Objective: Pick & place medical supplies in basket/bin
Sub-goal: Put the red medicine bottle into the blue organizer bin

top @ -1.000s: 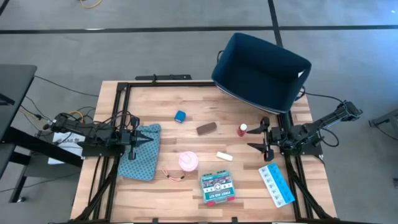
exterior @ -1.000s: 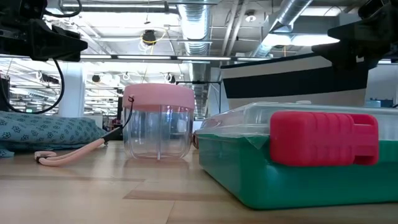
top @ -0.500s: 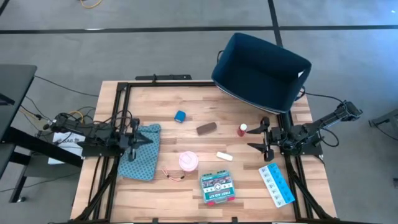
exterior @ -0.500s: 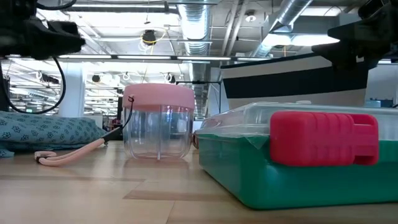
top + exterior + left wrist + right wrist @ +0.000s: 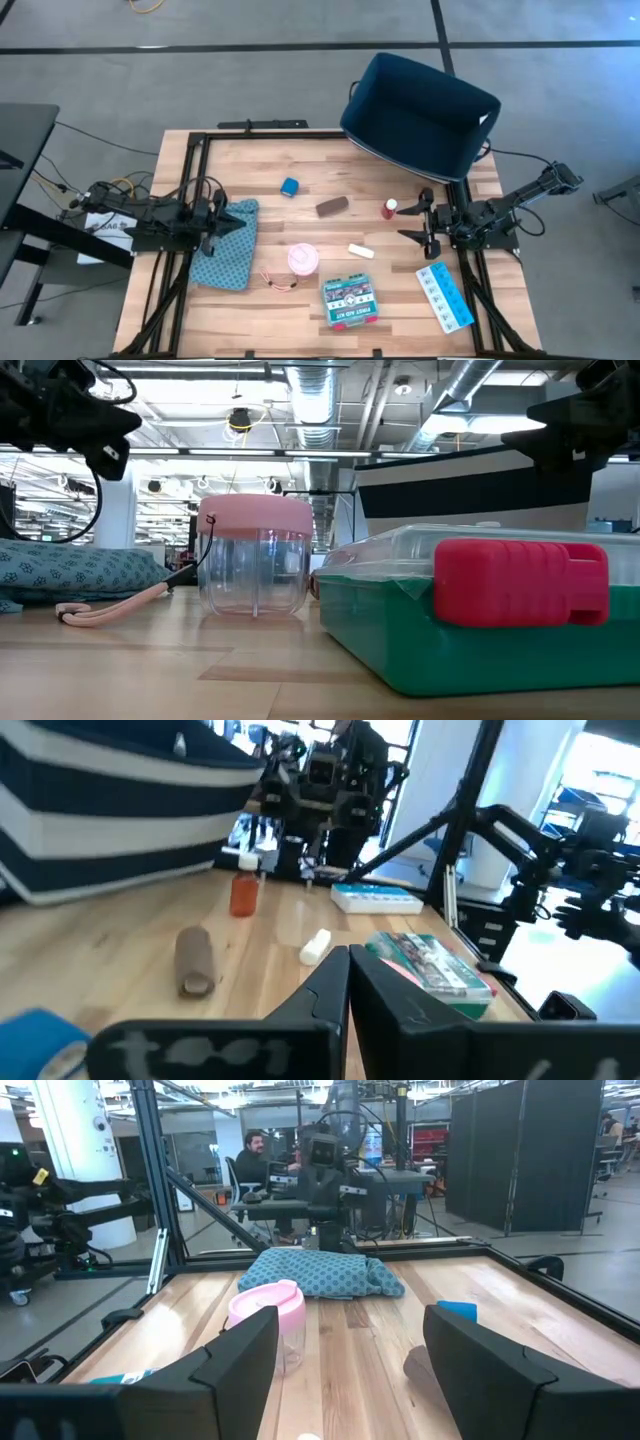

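Observation:
In the high view the green printed box (image 5: 350,300), light-blue pill organizer (image 5: 444,297), pink-lidded clear jar (image 5: 303,260), white tube (image 5: 360,251), brown bar (image 5: 332,206), small blue roll (image 5: 290,187) and red-white bottle (image 5: 389,209) lie spread on the table. The navy bin (image 5: 420,115) stands at the far right corner. My left gripper (image 5: 243,222) is shut and hovers over the teal pouch (image 5: 225,250); its wrist view shows the fingertips together (image 5: 348,960). My right gripper (image 5: 405,222) is open, just right of the bottle, and holds nothing (image 5: 360,1370).
A pink cord (image 5: 280,281) lies beside the pink-lidded jar. Black frame rails (image 5: 180,180) run along the table's edges. Bare wood shows at the table's far left (image 5: 240,160). In the right wrist view people sit in the room beyond the table (image 5: 255,1155).
My left gripper has rolled about its wrist, staying shut. The right arm and all items have kept still.

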Tool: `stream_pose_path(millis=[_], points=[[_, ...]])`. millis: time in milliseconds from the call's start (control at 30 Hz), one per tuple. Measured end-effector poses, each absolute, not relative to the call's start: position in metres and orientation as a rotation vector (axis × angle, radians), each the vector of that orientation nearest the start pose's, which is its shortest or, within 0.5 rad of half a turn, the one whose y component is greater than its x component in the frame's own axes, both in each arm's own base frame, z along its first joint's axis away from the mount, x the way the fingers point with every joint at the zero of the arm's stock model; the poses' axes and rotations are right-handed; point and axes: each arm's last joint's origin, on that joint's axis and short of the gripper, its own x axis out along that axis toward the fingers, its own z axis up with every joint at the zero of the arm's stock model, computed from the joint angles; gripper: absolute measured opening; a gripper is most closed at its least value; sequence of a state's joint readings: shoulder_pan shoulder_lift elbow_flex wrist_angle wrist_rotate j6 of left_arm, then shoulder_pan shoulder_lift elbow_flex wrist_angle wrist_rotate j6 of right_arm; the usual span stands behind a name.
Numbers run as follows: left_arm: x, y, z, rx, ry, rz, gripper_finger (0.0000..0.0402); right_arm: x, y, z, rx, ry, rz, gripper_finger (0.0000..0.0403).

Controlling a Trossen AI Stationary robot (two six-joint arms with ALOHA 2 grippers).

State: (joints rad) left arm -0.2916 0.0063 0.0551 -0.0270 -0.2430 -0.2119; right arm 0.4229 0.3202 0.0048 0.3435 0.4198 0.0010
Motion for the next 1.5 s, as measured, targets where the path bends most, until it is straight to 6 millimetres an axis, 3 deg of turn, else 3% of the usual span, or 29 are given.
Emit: stream_pose_path(millis=[367, 700, 833, 1200, 1500], points=[[0.091, -0.013, 0.181, -0.343, -0.066, 0.195, 0.0000, 0.110, 0.037, 0.181, -0.020, -0.084, 0.003, 0.0244], [0.091, -0.013, 0.179, -0.436, -0.054, 0.185, 0.0000, 0.109, 0.036, 0.188, 0.026, -0.144, 0.003, 0.0244], [0.092, -0.014, 0.179, -0.435, -0.050, 0.178, 0.0000, 0.109, 0.033, 0.188, 0.095, -0.148, -0.068, 0.0244], [0.108, -0.019, 0.184, -0.374, -0.063, 0.150, 0.0000, 0.119, 0.027, 0.176, 0.054, -0.034, -0.266, 0.0244], [0.120, -0.023, 0.182, -0.335, -0.044, 0.165, 0.0000, 0.127, 0.032, 0.166, 0.138, 0.043, -0.184, 0.0244]])
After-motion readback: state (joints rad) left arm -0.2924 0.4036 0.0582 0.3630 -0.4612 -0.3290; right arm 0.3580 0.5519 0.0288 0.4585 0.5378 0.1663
